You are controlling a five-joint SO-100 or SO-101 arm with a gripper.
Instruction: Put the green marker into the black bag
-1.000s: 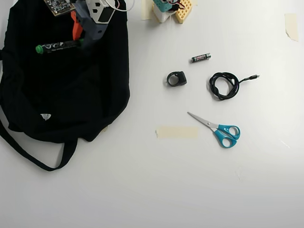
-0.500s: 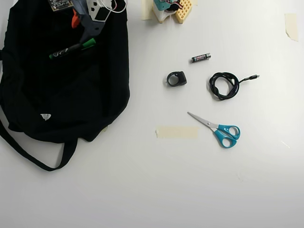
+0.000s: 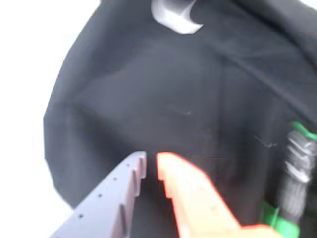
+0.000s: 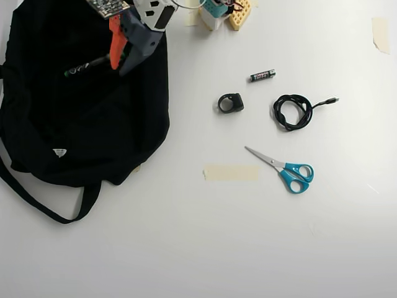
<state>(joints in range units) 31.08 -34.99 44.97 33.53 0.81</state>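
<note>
The green marker [image 4: 87, 66] lies loose on top of the black bag [image 4: 80, 124] near its upper edge in the overhead view; its right end is covered by my gripper [image 4: 119, 67]. The gripper's orange and grey fingers are nearly shut with nothing between them. In the wrist view the gripper [image 3: 151, 161] hovers over the bag's dark fabric [image 3: 148, 99], and the green marker [image 3: 297, 188] shows blurred at the right edge, beside the orange finger and apart from it.
To the right of the bag on the white table lie a small battery [image 4: 262, 76], a black ring-shaped piece [image 4: 231, 103], a coiled black cable [image 4: 293, 112], blue-handled scissors [image 4: 285, 169] and a tape strip [image 4: 231, 173]. The bag's strap [image 4: 43, 208] loops at lower left.
The marker, held a second ago, now lies free on the bag and has turned. The gripper let go, lifted, then shifted right over the marker's right end with its fingers nearly closed.
</note>
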